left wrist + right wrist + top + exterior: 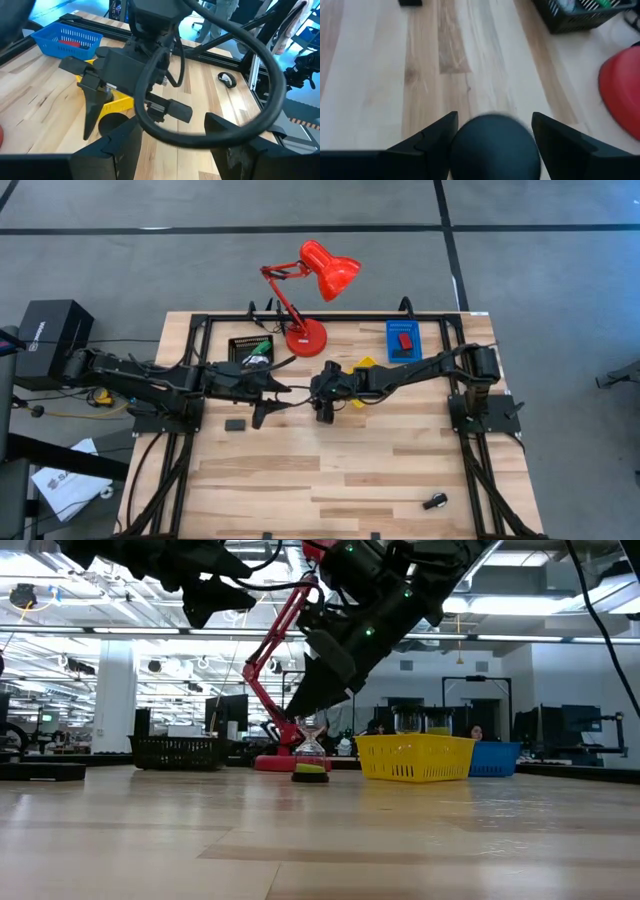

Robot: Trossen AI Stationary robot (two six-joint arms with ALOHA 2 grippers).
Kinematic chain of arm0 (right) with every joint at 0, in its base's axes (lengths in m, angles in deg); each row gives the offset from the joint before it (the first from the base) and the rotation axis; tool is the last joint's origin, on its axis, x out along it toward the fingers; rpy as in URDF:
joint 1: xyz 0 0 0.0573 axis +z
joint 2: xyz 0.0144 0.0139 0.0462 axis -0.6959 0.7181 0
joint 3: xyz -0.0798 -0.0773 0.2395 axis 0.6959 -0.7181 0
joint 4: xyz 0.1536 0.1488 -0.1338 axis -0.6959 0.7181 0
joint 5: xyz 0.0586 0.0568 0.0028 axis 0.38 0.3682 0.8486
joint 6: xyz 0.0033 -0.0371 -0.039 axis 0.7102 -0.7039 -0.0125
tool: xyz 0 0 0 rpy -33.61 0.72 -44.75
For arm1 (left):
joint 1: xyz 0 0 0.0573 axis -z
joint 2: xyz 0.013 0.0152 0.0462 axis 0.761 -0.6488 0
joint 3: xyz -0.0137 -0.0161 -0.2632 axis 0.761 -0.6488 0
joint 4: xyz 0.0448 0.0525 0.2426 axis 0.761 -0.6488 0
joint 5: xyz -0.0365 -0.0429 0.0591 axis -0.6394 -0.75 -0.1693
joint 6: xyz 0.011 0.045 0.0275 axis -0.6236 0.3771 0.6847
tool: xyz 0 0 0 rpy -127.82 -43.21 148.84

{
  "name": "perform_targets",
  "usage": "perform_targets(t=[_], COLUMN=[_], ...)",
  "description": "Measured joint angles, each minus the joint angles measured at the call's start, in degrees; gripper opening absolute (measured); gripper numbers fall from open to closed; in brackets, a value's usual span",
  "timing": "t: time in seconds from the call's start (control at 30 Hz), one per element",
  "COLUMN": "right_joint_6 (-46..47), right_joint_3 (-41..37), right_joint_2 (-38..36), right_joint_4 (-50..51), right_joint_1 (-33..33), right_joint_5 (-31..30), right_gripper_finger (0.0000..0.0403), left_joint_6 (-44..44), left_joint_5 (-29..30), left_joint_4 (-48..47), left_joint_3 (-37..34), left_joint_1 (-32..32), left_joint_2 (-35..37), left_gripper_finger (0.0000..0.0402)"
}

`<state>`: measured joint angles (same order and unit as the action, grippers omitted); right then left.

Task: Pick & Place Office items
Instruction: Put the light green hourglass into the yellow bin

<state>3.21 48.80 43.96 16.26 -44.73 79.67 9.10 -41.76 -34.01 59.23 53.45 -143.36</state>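
While your right tool (325, 412) straddles a sand timer at frame centre, jaws wide, its round face sits above the worktop (340, 480); your left tool (262, 415) hovers open just beside.

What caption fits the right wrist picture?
Right hand open around a black round thing above the wooden table.

High view: you look straight down on whole pale plank wooden table (330, 470). Low view: you sit at tabletop level, facing tall red metal desk lamp (285, 690) and room behind. Wrist views: close, looking past own fingers. High and low share lamp and yellow slotted plastic tray (415, 757).
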Motion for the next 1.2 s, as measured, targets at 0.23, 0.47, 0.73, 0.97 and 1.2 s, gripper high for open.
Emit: perform_targets(t=[0.23,0.47,0.73,0.97,1.2], right_joint_6=[0.04,2.73,4.05,4.04,4.04], right_joint_3=[0.00,0.00,0.00,-0.02,-0.11], right_joint_2=[0.00,0.00,0.00,-1.08,-5.06], right_joint_4=[3.13,3.97,4.04,6.06,11.73], right_joint_1=[1.43,1.68,1.96,3.26,3.81], right_joint_5=[0.07,-0.03,0.12,0.13,-0.02], right_gripper_finger=[0.0244,0.0213,0.0192,0.0194,0.0191], left_joint_6=[0.00,0.00,0.00,0.02,0.02], left_joint_5=[0.00,0.00,0.02,0.02,0.02], left_joint_4=[0.00,0.04,0.15,0.26,0.31], left_joint_3=[0.00,0.00,0.00,0.00,-0.03], left_joint_1=[0.00,0.00,0.00,0.00,0.00], left_joint_2=[0.00,0.00,0.00,0.00,-0.02], left_gripper_finger=[0.0209,0.0209,0.0209,0.0209,0.0209])
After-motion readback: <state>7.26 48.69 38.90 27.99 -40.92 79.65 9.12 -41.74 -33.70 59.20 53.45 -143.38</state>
